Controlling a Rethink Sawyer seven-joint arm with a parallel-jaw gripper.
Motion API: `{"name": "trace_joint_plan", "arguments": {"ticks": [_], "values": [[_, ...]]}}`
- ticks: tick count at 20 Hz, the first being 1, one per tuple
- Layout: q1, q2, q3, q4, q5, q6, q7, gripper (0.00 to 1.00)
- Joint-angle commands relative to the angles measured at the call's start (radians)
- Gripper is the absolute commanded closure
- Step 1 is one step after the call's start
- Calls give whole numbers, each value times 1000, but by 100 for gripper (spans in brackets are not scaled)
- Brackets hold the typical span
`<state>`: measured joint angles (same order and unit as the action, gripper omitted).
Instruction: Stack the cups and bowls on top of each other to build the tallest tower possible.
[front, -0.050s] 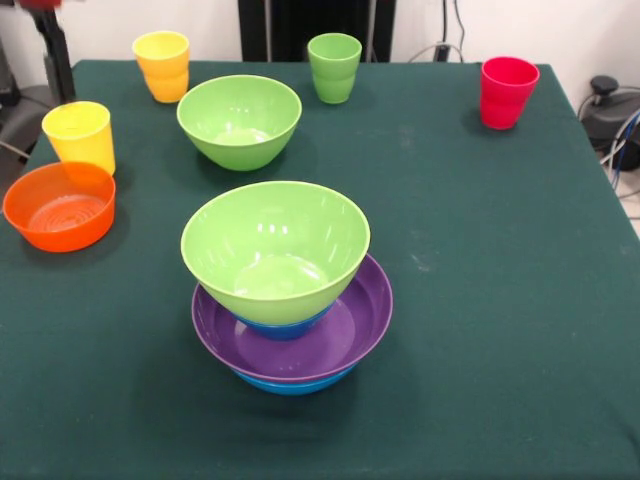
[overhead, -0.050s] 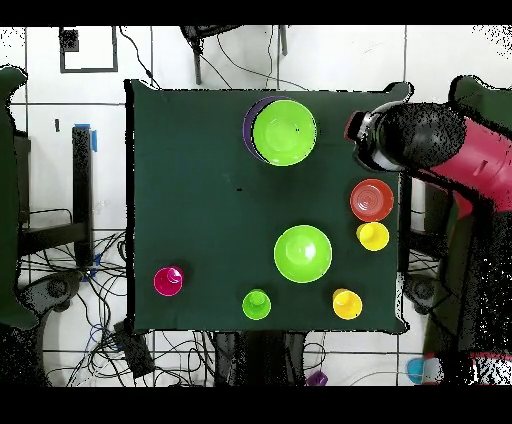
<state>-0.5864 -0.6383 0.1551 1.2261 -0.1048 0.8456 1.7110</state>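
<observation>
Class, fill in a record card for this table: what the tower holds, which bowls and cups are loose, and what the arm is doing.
tower: light green bowl on top, small blue bowl under it, purple bowl, large blue bowl lowest
loose bowls: second light green bowl, orange bowl
cups, all standing alone: yellow cup, orange-yellow cup, light green cup, red cup
arm: off to the table's side near the orange bowl in the overhead view, holding nothing visible
table: dark green cloth
</observation>
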Motion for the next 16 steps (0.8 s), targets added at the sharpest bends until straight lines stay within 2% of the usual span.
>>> {"name": "trace_joint_plan", "arguments": {"ticks": [1, 8, 16], "values": [[-11, 134, 148, 25, -99, -105, -221, 0], [-13, 144, 160, 24, -127, -113, -198, 0], [-29, 115, 170, 62, -144, -102, -185, 0]]}}
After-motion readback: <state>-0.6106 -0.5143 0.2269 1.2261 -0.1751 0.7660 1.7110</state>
